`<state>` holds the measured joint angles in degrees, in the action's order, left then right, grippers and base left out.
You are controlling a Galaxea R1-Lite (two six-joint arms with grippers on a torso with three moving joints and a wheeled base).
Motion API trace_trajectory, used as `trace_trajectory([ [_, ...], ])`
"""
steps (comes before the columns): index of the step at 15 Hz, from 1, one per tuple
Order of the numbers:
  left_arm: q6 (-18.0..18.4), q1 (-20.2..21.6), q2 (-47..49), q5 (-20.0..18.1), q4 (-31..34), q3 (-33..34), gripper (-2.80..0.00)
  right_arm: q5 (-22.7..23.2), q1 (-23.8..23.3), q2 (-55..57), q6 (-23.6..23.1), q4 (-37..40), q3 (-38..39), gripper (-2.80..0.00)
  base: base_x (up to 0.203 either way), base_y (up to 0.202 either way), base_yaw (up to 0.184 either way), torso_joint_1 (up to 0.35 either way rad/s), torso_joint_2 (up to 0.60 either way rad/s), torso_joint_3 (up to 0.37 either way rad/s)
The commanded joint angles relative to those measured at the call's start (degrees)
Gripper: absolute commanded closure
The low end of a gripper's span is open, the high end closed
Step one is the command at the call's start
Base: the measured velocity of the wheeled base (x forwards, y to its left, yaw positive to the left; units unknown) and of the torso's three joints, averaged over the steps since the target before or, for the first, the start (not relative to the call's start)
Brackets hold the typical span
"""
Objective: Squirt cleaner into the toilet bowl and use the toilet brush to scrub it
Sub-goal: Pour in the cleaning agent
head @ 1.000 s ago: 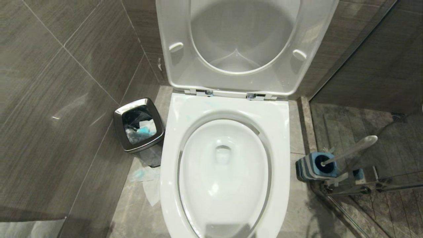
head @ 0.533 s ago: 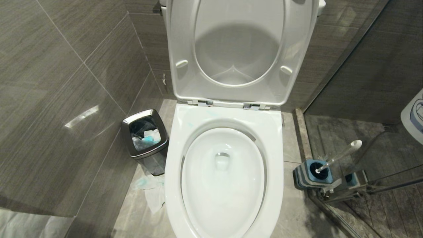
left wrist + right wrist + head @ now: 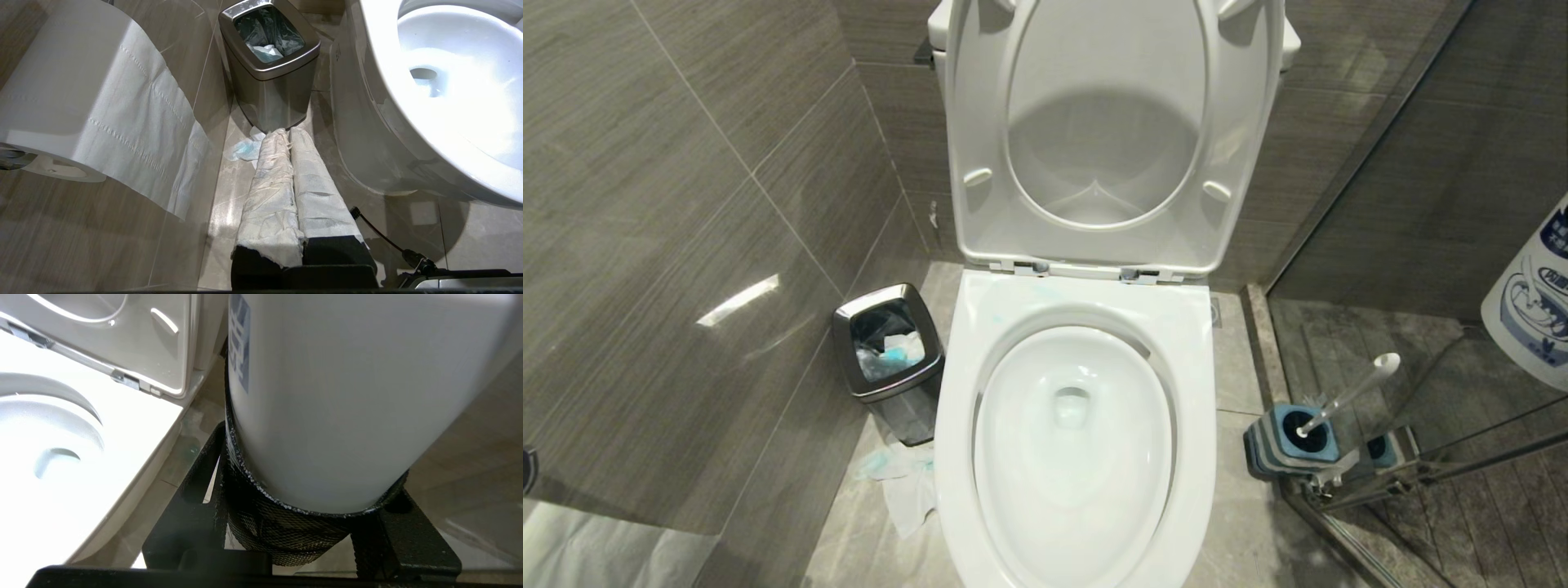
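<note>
The white toilet bowl [image 3: 1074, 457] stands open in the middle of the head view, with a faint pale blue cleaner smear [image 3: 1039, 291] on the rim at the back. To its right, by the glass, the toilet brush [image 3: 1347, 392] leans in its blue-topped holder [image 3: 1290, 445]. My right gripper [image 3: 302, 490] is shut on a white bottle [image 3: 347, 396] with a blue label. The bottle [image 3: 1531, 298] shows at the head view's right edge, above the brush. My left gripper [image 3: 287, 132] is shut and empty, its paper-wrapped fingers low over the floor beside the bowl [image 3: 449, 81].
A steel bin [image 3: 888, 343] with a black liner stands left of the toilet, with crumpled tissue [image 3: 903, 482] on the floor before it. A toilet paper roll [image 3: 81, 94] hangs on the left wall. Seat and lid [image 3: 1107, 122] are raised. A glass partition [image 3: 1437, 457] closes the right side.
The head camera has moved, so the whole scene sits lower and smaller. The white bottle in my right gripper has come into the head view at the right edge.
</note>
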<state>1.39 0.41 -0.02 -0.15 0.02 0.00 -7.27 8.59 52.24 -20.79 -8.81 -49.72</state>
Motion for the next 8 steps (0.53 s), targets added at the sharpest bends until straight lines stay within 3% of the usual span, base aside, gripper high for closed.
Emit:
trace_trajectory([
  [1, 0.0, 0.0, 0.0, 0.0, 0.0, 0.1, 0.00, 0.0, 0.1, 3.7, -1.2, -0.9, -0.4, 0.00, 0.000, 0.000, 0.000, 0.000, 0.00, 0.000],
  [5, 0.0, 0.0, 0.0, 0.0, 0.1, 0.1, 0.00, -0.8, 4.0, 11.1, -1.6, -5.4, -3.4, 0.00, 0.000, 0.000, 0.000, 0.000, 0.00, 0.000],
  [8, 0.0, 0.0, 0.0, 0.0, 0.0, 0.0, 0.00, -3.7, 10.3, 15.2, -2.0, -6.4, -5.4, 0.00, 0.000, 0.000, 0.000, 0.000, 0.00, 0.000],
])
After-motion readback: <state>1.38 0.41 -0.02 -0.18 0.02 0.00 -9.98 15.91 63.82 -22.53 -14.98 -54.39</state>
